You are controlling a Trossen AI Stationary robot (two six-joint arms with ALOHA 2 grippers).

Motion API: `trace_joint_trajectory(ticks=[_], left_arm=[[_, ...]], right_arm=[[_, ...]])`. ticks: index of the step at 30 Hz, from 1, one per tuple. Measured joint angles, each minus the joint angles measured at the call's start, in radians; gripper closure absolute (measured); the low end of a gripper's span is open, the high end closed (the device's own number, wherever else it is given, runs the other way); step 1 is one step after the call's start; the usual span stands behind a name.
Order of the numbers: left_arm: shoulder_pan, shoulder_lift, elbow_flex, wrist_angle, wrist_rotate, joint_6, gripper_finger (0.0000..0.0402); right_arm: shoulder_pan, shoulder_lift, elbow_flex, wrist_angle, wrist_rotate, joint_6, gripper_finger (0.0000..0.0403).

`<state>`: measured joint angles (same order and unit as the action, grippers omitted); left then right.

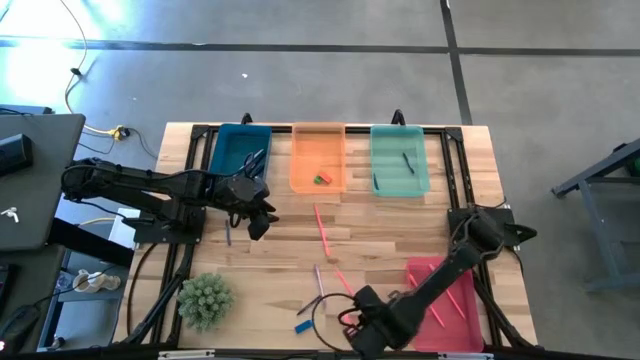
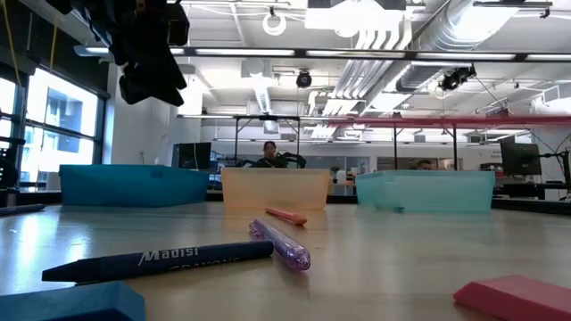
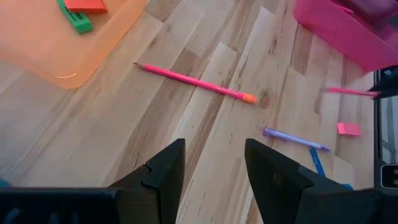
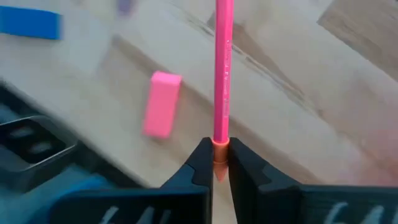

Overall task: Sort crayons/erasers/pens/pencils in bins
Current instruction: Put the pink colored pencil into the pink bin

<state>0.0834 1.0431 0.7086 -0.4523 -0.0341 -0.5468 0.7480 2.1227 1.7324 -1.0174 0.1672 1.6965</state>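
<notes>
My right gripper [image 4: 219, 163] hangs near the table's front edge [image 1: 357, 298], shut on a pink pencil [image 4: 222, 68]. Under it lie a pink eraser [image 4: 161, 102] and a blue eraser [image 4: 31, 23]. My left gripper [image 3: 214, 165] is open above the wood in front of the blue bin [image 1: 240, 150]. The orange bin [image 1: 318, 160] holds green and red erasers [image 3: 78, 15]. The teal bin [image 1: 400, 160] and the pink-red bin [image 1: 450, 300] hold thin sticks. Flat on the table lie another pink pencil [image 1: 323, 228], a purple pen [image 2: 281, 245] and a dark blue crayon [image 2: 156, 260]. My right gripper pinches the pink pencil's orange end [image 4: 219, 151] between its two fingers. The gripper comes from above, pointing steeply down. The pencil juts out sideways from the fingertips and shows about level above the wood [image 3: 351, 92]; its far end leaves the right wrist view.
A green potted plant [image 1: 205, 300] stands at the near left corner. Black frame bars [image 1: 200, 180] run along the table's sides and back. Mostly bare wood lies between the three far bins and the loose items near the front.
</notes>
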Motion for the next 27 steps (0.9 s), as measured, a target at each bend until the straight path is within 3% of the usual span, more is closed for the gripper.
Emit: trace_joint_trajectory(ticks=[10,21,27], left_arm=[[0.000,0.000,0.000,0.000,0.000,0.000,0.0247],[0.000,0.000,0.000,0.000,0.000,0.000,0.0247],[0.000,0.000,0.000,0.000,0.000,0.000,0.0247]], right_arm=[[0.077,-0.093,0.000,-0.246,0.119,0.187,0.0393],[0.214,-0.165,0.000,-0.520,0.110,0.441,0.0393],[0.275,-0.165,0.000,-0.549,0.018,0.526,0.0393]])
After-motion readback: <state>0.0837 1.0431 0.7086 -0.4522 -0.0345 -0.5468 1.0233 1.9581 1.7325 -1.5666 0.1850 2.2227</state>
